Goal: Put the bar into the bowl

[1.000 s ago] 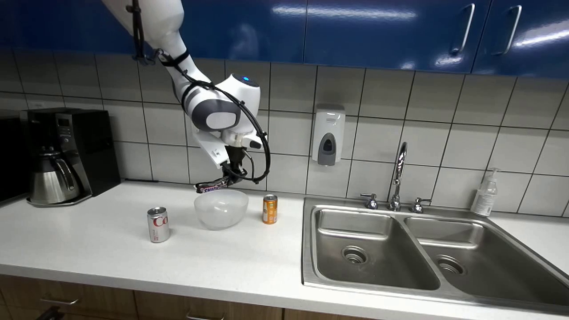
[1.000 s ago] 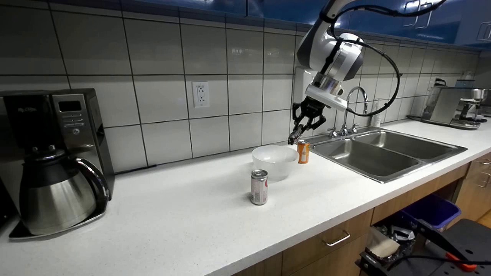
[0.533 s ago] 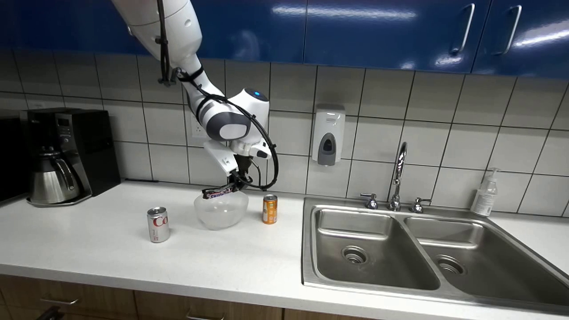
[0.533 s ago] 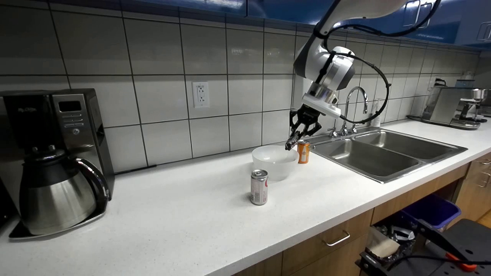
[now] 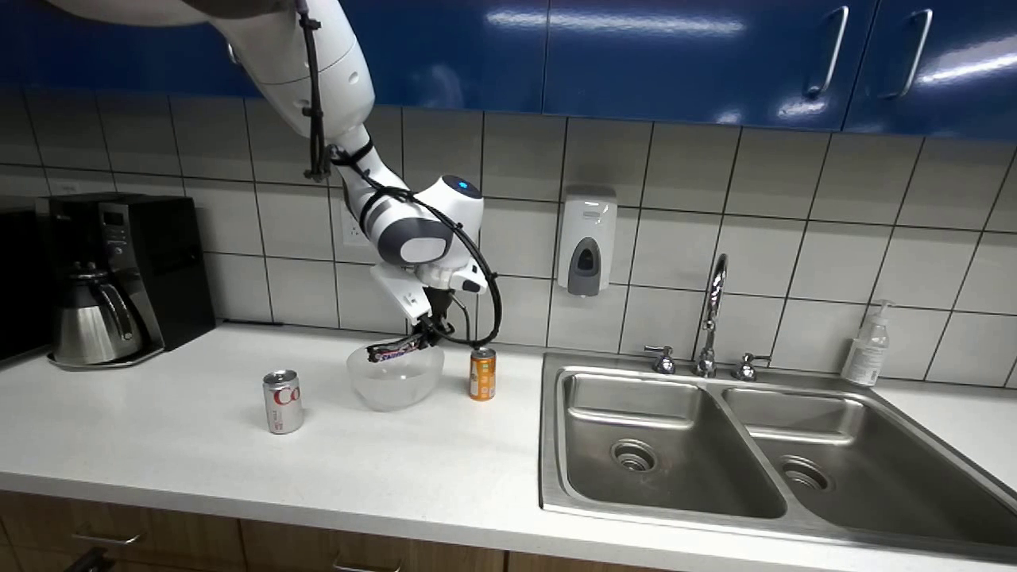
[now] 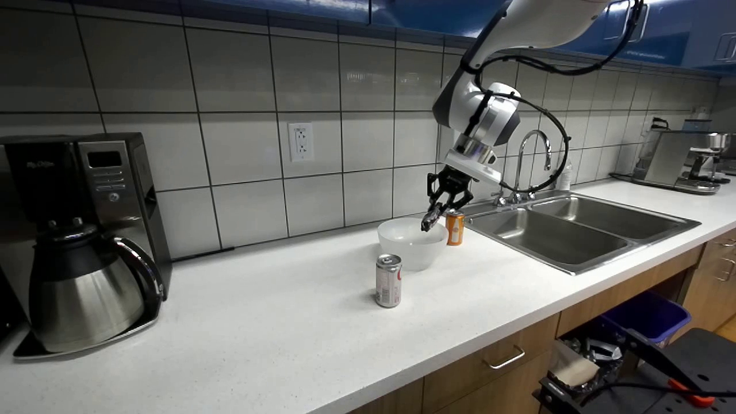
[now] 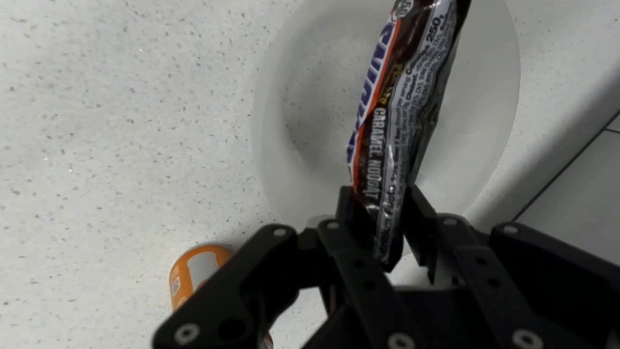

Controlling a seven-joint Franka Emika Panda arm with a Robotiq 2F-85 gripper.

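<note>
The bar [image 7: 402,106] has a dark brown wrapper with pale print. My gripper [image 7: 380,203] is shut on one end of it, with a finger on each side. The rest of the bar sticks out past the fingertips. The bowl [image 7: 315,121] is round, whitish and translucent and lies beneath the bar in the wrist view. In both exterior views the bar [image 5: 393,347] [image 6: 430,218] is over the opening of the bowl [image 5: 395,385] [image 6: 411,250], tilted with its free end lower. I cannot tell whether that end is below the rim.
An orange can [image 5: 482,373] stands close beside the bowl, near the gripper. A silver-and-red can [image 5: 283,401] stands on the bowl's other side. A metal sink [image 5: 667,445], a coffee maker [image 6: 86,247] and a tiled wall [image 6: 241,144] border the counter.
The gripper has come down with the bar, from above the bowl's far rim to over its opening. The grip on the bar looks the same. The bowl and both cans have not moved.
</note>
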